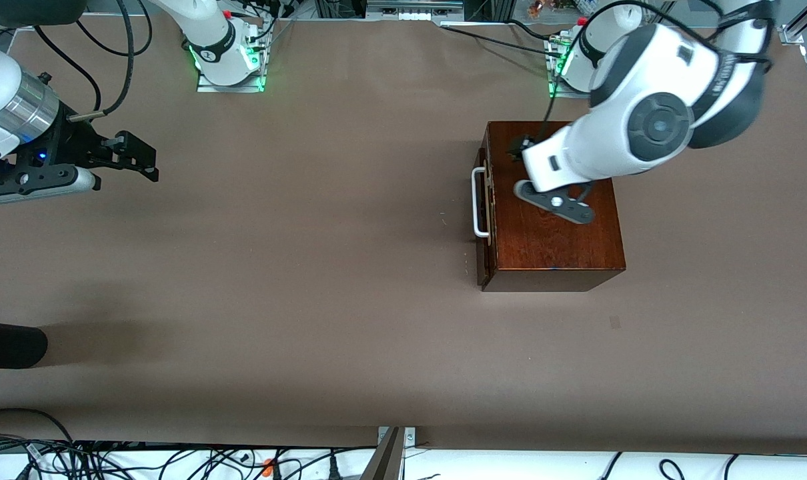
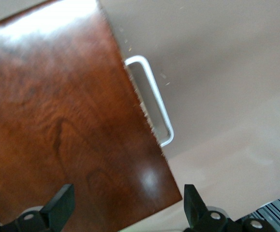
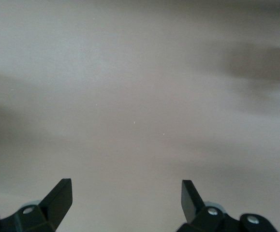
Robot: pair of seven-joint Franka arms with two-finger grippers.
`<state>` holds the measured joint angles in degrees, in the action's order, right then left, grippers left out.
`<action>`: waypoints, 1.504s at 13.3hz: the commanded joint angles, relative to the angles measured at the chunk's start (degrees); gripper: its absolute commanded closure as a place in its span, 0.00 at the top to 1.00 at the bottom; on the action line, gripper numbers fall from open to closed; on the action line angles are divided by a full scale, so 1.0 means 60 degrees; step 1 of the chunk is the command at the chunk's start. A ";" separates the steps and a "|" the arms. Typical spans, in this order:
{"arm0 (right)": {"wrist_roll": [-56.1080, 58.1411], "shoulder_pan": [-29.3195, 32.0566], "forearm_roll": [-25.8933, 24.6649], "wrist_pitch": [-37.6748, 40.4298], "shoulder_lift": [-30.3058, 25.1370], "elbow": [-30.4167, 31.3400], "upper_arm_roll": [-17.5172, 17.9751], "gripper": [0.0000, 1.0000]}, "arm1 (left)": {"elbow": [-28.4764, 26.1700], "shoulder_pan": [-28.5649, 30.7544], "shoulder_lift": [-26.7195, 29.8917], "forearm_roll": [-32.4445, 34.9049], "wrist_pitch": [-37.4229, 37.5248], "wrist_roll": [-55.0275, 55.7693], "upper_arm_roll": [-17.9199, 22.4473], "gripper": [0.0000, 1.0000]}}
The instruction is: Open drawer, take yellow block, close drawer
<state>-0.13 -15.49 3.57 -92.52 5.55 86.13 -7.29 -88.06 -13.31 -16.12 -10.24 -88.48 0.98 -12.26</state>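
The dark reddish-brown wooden box (image 1: 553, 233) stands toward the left arm's end of the table. Its drawer (image 1: 482, 230) looks shut, with the white U-shaped handle (image 1: 478, 203) facing the right arm's end. The handle also shows in the left wrist view (image 2: 154, 104), beside the box top (image 2: 57, 121). My left gripper (image 1: 518, 148) (image 2: 127, 200) is open and empty, over the box top near the drawer edge. My right gripper (image 1: 143, 160) (image 3: 126, 193) is open and empty, waiting over bare table at the right arm's end. The yellow block is hidden.
A dark rounded object (image 1: 10, 343) juts in at the right arm's end, nearer the front camera. Cables (image 1: 110, 460) lie along the table's near edge. The arm bases (image 1: 227, 57) stand along the edge farthest from the camera. Brown table (image 1: 310, 267) stretches between the box and the right gripper.
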 commanded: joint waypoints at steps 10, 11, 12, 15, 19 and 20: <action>-0.0051 0.0003 -0.0112 0.0097 -0.0046 -0.0088 0.0014 1.00 | -0.1169 -0.3317 -0.1019 0.3624 -0.2534 0.5370 0.0052 1.00; -0.0036 0.0003 -0.0112 0.0097 -0.0046 -0.0088 0.0014 1.00 | -0.1449 -0.3420 -0.1034 0.3639 -0.2974 0.5679 0.0052 1.00; -0.0036 0.0003 -0.0112 0.0097 -0.0046 -0.0074 0.0014 1.00 | -0.1727 -0.3522 -0.1078 0.3683 -0.3327 0.5827 0.0052 1.00; -0.0036 0.0003 -0.0112 0.0097 -0.0046 -0.0088 0.0014 1.00 | -0.2110 -0.3596 -0.1151 0.4269 -0.3506 0.6266 0.0052 1.00; -0.0022 0.0003 -0.0126 0.0097 -0.0060 -0.0088 0.0014 1.00 | -0.2461 -0.3641 -0.1371 0.4576 -0.4165 0.6532 0.0052 1.00; -0.0022 0.0003 -0.0112 0.0083 -0.0046 -0.0088 0.0014 1.00 | -0.2578 -0.3655 -0.1371 0.4621 -0.4252 0.6561 0.0066 1.00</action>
<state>-0.13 -15.48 3.57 -92.52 5.55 86.13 -7.30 -101.81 -34.77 -24.66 15.32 -112.45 39.00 -12.24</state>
